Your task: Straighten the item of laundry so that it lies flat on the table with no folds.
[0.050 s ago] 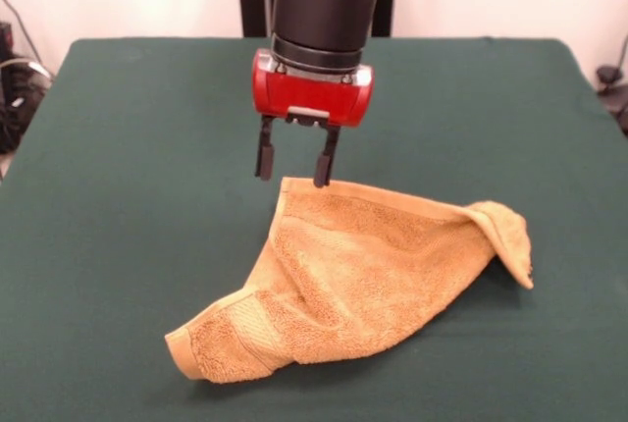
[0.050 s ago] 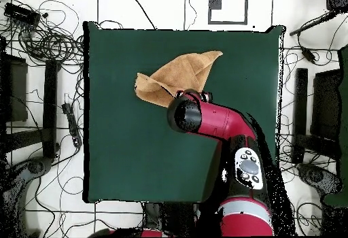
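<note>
The item of laundry [image 1: 363, 275], a golden-orange terry towel, lies bunched and folded over on the dark green table [image 1: 118, 245]. A woven band shows near its front-left end, and its right corner is curled up. My gripper [image 1: 292, 169] hangs just above the towel's far corner, fingers open and empty, with the right fingertip about at the cloth's edge. In the overhead view the towel [image 2: 178, 75] spreads in a rough triangle. The arm covers its near edge and hides part of the gripper.
Cables and dark equipment [image 2: 41, 38] lie on the floor around the table. The robot's arm [image 2: 217, 123] reaches over the table from its base side.
</note>
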